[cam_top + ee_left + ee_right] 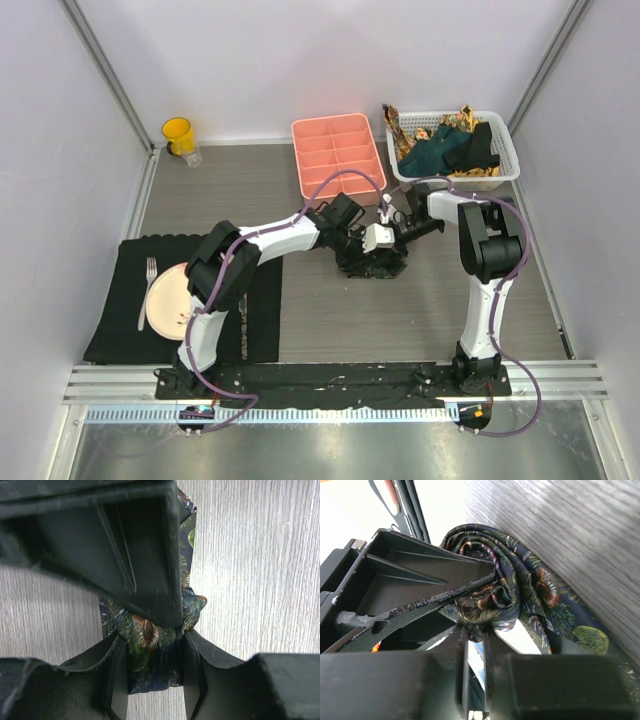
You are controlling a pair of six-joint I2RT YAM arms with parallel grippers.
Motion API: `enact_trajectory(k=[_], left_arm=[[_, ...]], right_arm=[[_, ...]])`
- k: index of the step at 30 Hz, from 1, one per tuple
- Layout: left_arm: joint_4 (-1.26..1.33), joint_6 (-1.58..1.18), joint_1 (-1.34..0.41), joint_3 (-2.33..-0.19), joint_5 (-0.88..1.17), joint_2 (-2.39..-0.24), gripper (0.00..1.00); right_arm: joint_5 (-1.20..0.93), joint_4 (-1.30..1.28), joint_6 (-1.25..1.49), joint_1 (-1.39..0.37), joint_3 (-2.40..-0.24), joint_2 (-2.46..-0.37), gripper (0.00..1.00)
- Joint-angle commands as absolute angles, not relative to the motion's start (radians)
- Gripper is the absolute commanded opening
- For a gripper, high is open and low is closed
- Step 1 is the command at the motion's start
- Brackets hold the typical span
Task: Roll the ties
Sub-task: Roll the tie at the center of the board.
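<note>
**Dark tie pinched by both grippers at mid-table**

The dark patterned tie [530,590] lies bunched at the middle of the table [330,330], one end coiled into a loose roll. The left gripper [152,650] pinches a bunched part of it between its fingers. The right gripper [481,602] clamps the coiled end, close against the left one. Other ties [445,148] fill the basket [507,150] at the far right, beside a pink tray [300,165].

Plain pale walls [300,50], joined by metal posts [110,70], stand beyond and to both sides of the left tool [360,255]. A grey wood-grain table [420,320] lies under it, evenly lit.
</note>
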State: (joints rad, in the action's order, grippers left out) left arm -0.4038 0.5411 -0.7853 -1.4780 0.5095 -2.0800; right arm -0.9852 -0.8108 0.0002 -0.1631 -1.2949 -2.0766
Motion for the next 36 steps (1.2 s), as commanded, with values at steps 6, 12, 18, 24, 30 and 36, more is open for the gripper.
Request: enact_trajectory(k=[6, 12, 18, 24, 30, 36], left_arm=[[-0.468, 0.542, -0.764, -1.43, 0.523, -2.076, 0.43], [-0.38, 0.551, -0.765, -1.453, 0.564, -2.026, 0.59], [-0.4, 0.639, -0.769, -1.502, 0.647, -2.039, 0.69], [-0.511, 0.761, -0.796, -1.572, 0.627, -2.092, 0.75], [-0.509, 0.821, -0.816, -1.575, 0.603, -2.114, 0.75], [-0.425, 0.792, -0.844, -1.569, 0.566, -2.134, 0.72]], right_arm=[[-0.749, -0.833, -0.031, -0.107, -1.289, -2.155, 0.01], [-0.715, -0.844, -0.051, -0.091, -1.284, -2.187, 0.01], [-0.69, -0.844, -0.04, -0.08, -1.288, -2.207, 0.01], [-0.69, -0.871, -0.049, -0.064, -1.328, -2.244, 0.01], [-0.716, -0.893, -0.064, -0.066, -1.341, -2.256, 0.01], [-0.735, -0.923, -0.1, -0.083, -1.355, -2.252, 0.01]])
